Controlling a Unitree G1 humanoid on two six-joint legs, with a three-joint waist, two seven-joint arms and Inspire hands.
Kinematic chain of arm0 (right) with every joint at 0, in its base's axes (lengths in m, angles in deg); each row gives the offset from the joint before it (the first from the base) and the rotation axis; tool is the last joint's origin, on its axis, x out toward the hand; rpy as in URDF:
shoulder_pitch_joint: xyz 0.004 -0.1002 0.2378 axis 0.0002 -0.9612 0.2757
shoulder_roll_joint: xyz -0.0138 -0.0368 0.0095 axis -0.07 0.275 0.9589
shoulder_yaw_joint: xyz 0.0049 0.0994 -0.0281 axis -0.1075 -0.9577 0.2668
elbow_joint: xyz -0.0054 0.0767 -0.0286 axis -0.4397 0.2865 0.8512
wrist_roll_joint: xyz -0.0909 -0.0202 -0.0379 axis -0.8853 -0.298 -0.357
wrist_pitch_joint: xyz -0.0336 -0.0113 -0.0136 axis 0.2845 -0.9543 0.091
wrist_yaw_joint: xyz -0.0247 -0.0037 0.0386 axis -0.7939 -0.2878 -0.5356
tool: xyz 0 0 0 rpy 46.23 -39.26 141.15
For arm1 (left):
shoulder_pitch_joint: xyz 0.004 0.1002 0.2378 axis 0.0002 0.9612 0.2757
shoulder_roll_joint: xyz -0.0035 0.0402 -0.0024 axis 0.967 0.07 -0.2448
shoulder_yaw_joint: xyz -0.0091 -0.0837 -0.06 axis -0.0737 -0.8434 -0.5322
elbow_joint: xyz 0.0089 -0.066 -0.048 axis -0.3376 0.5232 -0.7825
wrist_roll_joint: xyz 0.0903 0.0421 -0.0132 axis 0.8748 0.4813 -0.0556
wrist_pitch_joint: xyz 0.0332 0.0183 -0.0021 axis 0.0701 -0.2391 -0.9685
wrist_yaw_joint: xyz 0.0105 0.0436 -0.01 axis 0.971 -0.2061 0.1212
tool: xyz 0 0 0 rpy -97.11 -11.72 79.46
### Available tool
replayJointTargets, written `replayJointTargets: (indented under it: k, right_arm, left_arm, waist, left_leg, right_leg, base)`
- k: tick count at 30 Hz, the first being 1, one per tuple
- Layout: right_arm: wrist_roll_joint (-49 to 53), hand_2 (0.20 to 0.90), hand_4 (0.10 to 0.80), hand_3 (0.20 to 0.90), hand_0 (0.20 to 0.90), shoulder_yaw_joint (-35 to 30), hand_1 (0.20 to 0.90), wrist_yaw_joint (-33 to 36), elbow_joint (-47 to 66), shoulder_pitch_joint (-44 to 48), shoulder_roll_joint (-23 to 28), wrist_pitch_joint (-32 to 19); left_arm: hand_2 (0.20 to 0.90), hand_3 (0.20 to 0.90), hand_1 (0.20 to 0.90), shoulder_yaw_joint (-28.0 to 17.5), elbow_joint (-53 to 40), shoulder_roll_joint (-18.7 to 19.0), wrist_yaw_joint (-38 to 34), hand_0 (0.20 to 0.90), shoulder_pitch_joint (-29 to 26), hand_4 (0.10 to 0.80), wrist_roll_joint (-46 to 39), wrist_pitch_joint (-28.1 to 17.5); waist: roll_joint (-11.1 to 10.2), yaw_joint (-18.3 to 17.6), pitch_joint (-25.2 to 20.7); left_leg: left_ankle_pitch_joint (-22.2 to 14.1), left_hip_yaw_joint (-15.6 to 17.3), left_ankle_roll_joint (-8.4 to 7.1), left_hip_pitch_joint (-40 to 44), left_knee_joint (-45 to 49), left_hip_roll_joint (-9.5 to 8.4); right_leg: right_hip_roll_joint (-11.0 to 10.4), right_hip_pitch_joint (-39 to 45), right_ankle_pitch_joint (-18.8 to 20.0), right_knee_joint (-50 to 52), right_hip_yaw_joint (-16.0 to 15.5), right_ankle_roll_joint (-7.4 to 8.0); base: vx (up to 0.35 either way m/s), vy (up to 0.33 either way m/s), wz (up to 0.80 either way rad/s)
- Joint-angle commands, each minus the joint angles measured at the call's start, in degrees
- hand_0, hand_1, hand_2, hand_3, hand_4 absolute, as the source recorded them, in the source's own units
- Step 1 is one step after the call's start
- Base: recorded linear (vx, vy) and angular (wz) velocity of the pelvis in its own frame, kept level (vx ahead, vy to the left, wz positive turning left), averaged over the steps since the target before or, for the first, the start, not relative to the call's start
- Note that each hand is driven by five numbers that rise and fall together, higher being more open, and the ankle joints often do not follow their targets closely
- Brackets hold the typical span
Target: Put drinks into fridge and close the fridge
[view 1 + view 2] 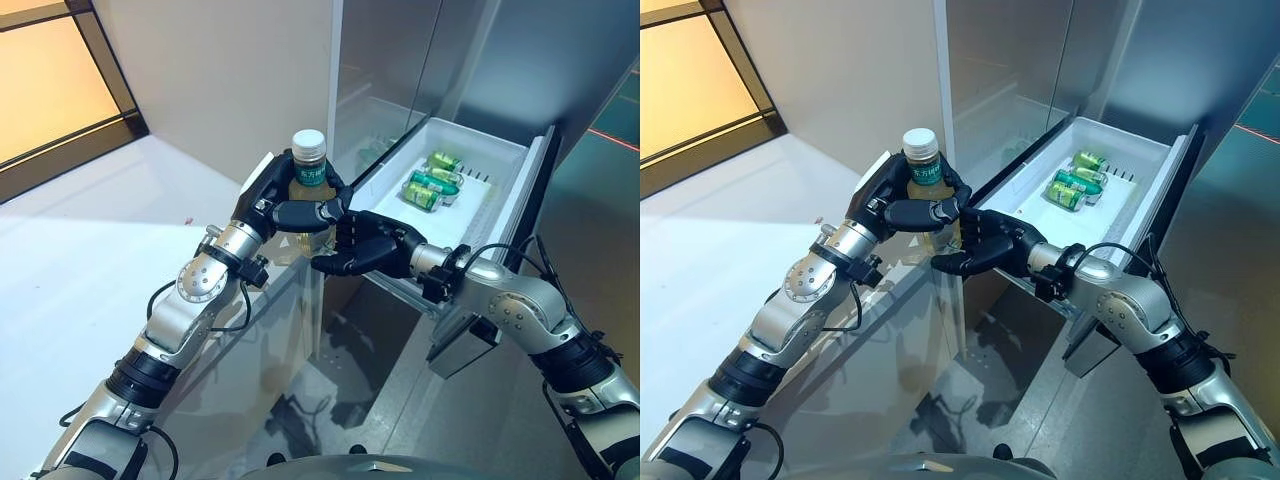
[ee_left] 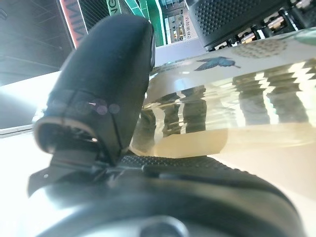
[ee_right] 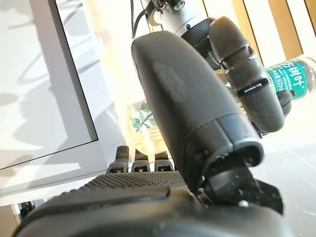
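Observation:
A clear bottle [image 1: 311, 176] with a white cap, a green label and pale yellow drink is upright in my left hand [image 1: 285, 212], whose fingers and thumb are curled round its middle. It also shows in the left wrist view [image 2: 237, 113]. My right hand [image 1: 368, 246] is open right beside it, with the thumb reaching low by the bottle's lower part and the fingers up against my left hand's fingers. The bottle [image 3: 289, 79] shows past its thumb. The fridge's white drawer [image 1: 470, 135] stands pulled out behind both hands, with green cans [image 1: 432, 185] lying in it.
The drawer's grey front panel [image 1: 527, 200] stands at the right. The fridge's steel body [image 1: 390, 60] rises behind the hands. A white surface [image 1: 90, 260] lies at the left, with a dark-framed window [image 1: 50, 80] at the upper left.

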Motion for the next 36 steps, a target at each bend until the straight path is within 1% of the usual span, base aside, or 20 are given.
replayJointTargets:
  k: [1,2,3,5,10,14,17,21,29,36]
  right_arm:
    - [5.3,0.9,0.8,0.9,0.9,-5.8,0.9,-1.3,6.6,9.7,-5.3,-9.5]
    - [5.3,0.9,0.8,0.9,0.9,-5.8,0.9,-1.2,6.6,9.7,-5.3,-9.4]
    - [5.2,0.9,0.8,0.9,0.9,-5.8,0.9,-1.5,6.7,9.6,-5.2,-9.3]
    - [5.0,0.9,0.8,0.9,0.9,-5.9,0.9,-1.7,6.9,9.2,-5.3,-9.0]
    - [5.6,0.9,0.8,0.9,0.9,-5.7,0.9,-2.0,7.4,9.3,-5.6,-7.9]
    - [8.7,0.9,0.8,0.9,0.9,-4.5,0.9,-2.1,7.9,9.5,-5.9,-6.1]
    - [10.6,0.9,0.8,0.9,0.9,-3.1,0.9,-1.7,7.6,9.9,-6.6,-5.7]
    - [12.4,0.9,0.8,0.9,0.9,-1.3,0.9,-0.3,6.8,11.3,-8.1,-6.8]
    - [17.9,0.9,0.8,0.9,0.9,-0.4,0.9,3.1,5.9,11.9,-11.1,-6.8]
    - [17.2,0.9,0.8,0.9,0.9,1.1,0.9,5.2,4.8,11.8,-12.0,-5.2]
  left_arm:
    - [0.3,0.2,0.3,1.4,0.1,-4.2,0.5,0.3,-10.4,0.1,-5.2,-8.7]
    - [0.3,0.2,0.3,1.5,0.1,-4.3,0.6,0.3,-10.3,0.1,-5.3,-8.7]
    - [0.3,0.2,0.3,1.6,-0.2,-4.7,0.7,0.3,-10.3,0.1,-5.7,-8.4]
    - [0.3,0.2,0.3,1.7,-0.6,-5.2,1.3,0.3,-10.3,0.1,-6.2,-8.0]
    - [0.3,0.2,0.3,2.9,-1.1,-6.6,3.3,0.3,-10.7,0.1,-6.0,-7.2]
    - [0.3,0.2,0.3,4.7,-1.6,-6.8,3.4,0.3,-11.5,0.1,-3.9,-6.9]
    - [0.3,0.2,0.3,6.1,-0.8,-7.1,3.0,0.3,-12.3,0.1,-3.8,-6.7]
    - [0.3,0.2,0.3,7.7,1.2,-7.9,3.5,0.3,-13.2,0.1,-4.3,-7.8]
    - [0.3,0.2,0.3,10.6,1.8,-10.2,7.0,0.3,-13.7,0.1,-5.4,-8.9]
    - [0.3,0.2,0.3,12.6,1.1,-11.4,7.2,0.3,-14.5,0.1,-6.3,-10.3]
  waist:
    - [-1.5,-1.4,-6.2]
    - [-1.5,-1.4,-6.2]
    - [-1.6,-1.6,-6.1]
    - [-1.5,-1.8,-6.1]
    - [-1.4,-2.3,-5.9]
    - [-1.5,-2.4,-5.8]
    - [-1.5,-2.5,-5.8]
    - [-1.6,-2.4,-5.9]
    - [-1.6,-2.3,-5.9]
    - [-1.3,-2.4,-6.2]
  left_leg:
    - [-3.5,-0.9,1.63,0.0,0.1,-1.58]
    - [-3.9,-0.9,1.66,0.3,0.1,-1.59]
    - [-3.5,-0.7,1.72,0.1,0.1,-1.63]
    - [-4.1,-0.6,1.82,0.5,0.1,-1.66]
    - [-4.2,-0.8,1.95,0.5,0.1,-1.82]
    - [-4.3,-0.8,2.1,0.6,0.1,-1.93]
    - [-4.4,-0.6,2.2,0.7,0.1,-1.92]
    - [-4.5,-0.1,2.29,1.0,0.1,-1.87]
    - [-4.6,-0.2,2.42,1.1,0.1,-1.85]
    - [-4.4,-1.4,2.52,0.8,0.1,-2.05]
  right_leg:
    - [-1.5,-0.7,2.6,0.3,-0.4,3.27]
    - [-1.5,-0.4,2.2,0.3,-0.4,3.35]
    - [-1.5,-0.8,2.7,0.3,-0.1,3.27]
    - [-1.5,-0.5,2.3,0.3,0.1,3.4]
    - [-1.4,-0.6,2.4,0.3,0.8,3.39]
    - [-1.5,-0.6,2.4,0.3,1.2,3.45]
    - [-1.5,-0.6,2.4,0.3,1.3,3.46]
    - [-1.5,-0.5,2.4,0.3,1.1,3.44]
    - [-1.4,-0.4,2.4,0.3,1.2,3.37]
    - [-1.3,-0.5,2.5,0.3,1.9,3.26]
  base:
    - [0.008,0.016,-0.07]
    - [-0.023,0.015,-0.06]
    - [0.012,0.017,-0.04]
    - [-0.01,0.026,-0.04]
    - [-0.02,0.02,-0.06]
    - [-0.008,0.006,-0.03]
    - [0.0,0.0,0.0]
    - [0.0,0.0,0.0]
    - [-0.006,-0.007,-0.02]
    - [0.001,0.0,-0.01]
